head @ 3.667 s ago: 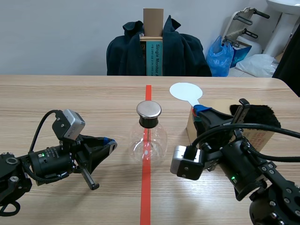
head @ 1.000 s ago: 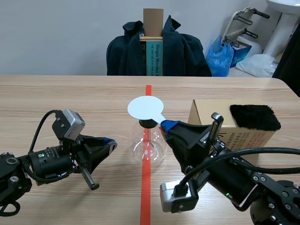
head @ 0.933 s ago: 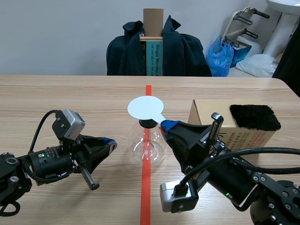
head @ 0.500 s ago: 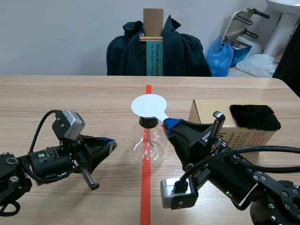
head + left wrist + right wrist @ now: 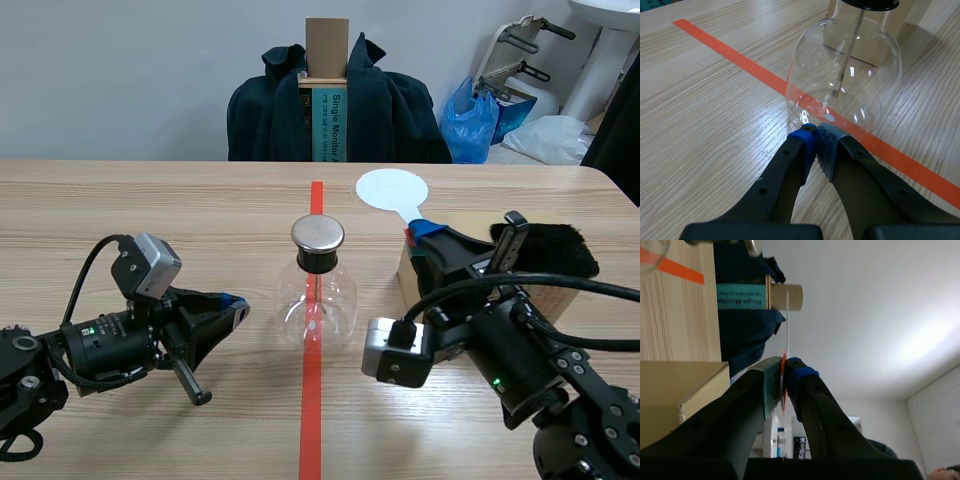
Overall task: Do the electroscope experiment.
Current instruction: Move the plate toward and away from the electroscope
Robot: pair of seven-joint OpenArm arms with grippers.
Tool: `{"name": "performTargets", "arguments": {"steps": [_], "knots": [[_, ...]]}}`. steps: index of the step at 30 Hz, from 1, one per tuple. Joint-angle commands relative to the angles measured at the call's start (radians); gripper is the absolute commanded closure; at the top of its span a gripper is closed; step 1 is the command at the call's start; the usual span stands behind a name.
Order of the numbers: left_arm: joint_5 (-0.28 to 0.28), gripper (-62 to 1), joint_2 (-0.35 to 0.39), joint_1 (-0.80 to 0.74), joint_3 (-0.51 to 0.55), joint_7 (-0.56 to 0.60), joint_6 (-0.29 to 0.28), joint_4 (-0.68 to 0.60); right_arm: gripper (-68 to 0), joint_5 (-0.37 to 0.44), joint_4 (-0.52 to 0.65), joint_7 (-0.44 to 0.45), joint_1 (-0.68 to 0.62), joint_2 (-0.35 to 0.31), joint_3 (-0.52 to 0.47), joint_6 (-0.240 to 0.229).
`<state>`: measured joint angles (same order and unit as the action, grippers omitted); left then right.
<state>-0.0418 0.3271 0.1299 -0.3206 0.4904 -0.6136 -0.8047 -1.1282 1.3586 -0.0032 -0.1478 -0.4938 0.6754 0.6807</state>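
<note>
Flask [image 5: 318, 290] stands mid-table; your right gripper [image 5: 416, 232] clamps the white paddle [image 5: 393, 190], raised to its right above the box [image 5: 560, 290]. Left gripper [image 5: 232, 303] sits pinched empty, near left. Bringing paddle to cap [image 5: 318, 234] seems already done.

Dark coat [image 5: 390, 115] either side of upright cardboard box [image 5: 326, 45]; blue plastic bag [image 5: 468, 122] just beside coat.

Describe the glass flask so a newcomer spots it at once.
On the wooden table, find the orange-red tape line down the middle. The flask stands on it, beside the cardboard box. Only it is clear and round-bellied, with a shiny metal cap.
</note>
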Motion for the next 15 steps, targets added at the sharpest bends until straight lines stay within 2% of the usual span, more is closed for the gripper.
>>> {"name": "performTargets", "arguments": {"steps": [1, 9, 15], "knots": [[0.011, -2.8, 0.0, 0.006, 0.005, 0.016, -0.002, -0.024, -0.8, 0.006, 0.019, -0.017, 0.012, -0.013, -0.01, 0.014], [0.011, -2.8, 0.0, 0.006, 0.005, 0.016, -0.002, -0.024, -0.8, 0.006, 0.019, -0.114, 0.012, -0.013, -0.01, 0.014], [0.011, -2.8, 0.0, 0.006, 0.005, 0.016, -0.002, -0.024, -0.8, 0.006, 0.019, -0.113, 0.012, -0.013, -0.009, 0.014]]}}
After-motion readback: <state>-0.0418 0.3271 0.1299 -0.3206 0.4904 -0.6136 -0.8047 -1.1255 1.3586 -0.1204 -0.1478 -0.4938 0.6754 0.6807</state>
